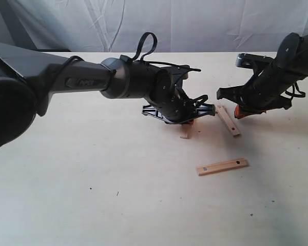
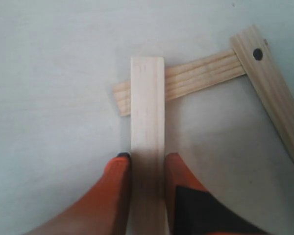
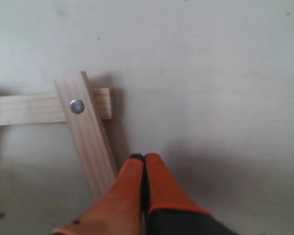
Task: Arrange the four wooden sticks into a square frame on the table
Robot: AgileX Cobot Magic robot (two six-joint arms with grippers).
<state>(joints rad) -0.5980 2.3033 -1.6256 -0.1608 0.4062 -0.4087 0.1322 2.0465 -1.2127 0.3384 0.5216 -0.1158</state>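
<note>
My left gripper [image 2: 148,159] [image 1: 188,122] reaches to the middle of the table [image 1: 92,195] and is shut on a plain wooden stick [image 2: 148,107] [image 1: 186,131]. That stick's far end lies across a second plain stick [image 2: 196,78]. A dotted stick [image 2: 272,90] [image 1: 228,120] overlaps the second stick's other end, so the three form an open-sided frame. My right gripper [image 3: 145,157] [image 1: 237,110] is shut and empty, right beside the dotted stick [image 3: 88,137]. The fourth stick [image 1: 222,166], with two dots, lies alone nearer the front.
A white cloth backdrop [image 1: 195,20] hangs behind the table's far edge. The left arm's dark body [image 1: 66,82] spans the left half of the exterior view and hides part of the frame.
</note>
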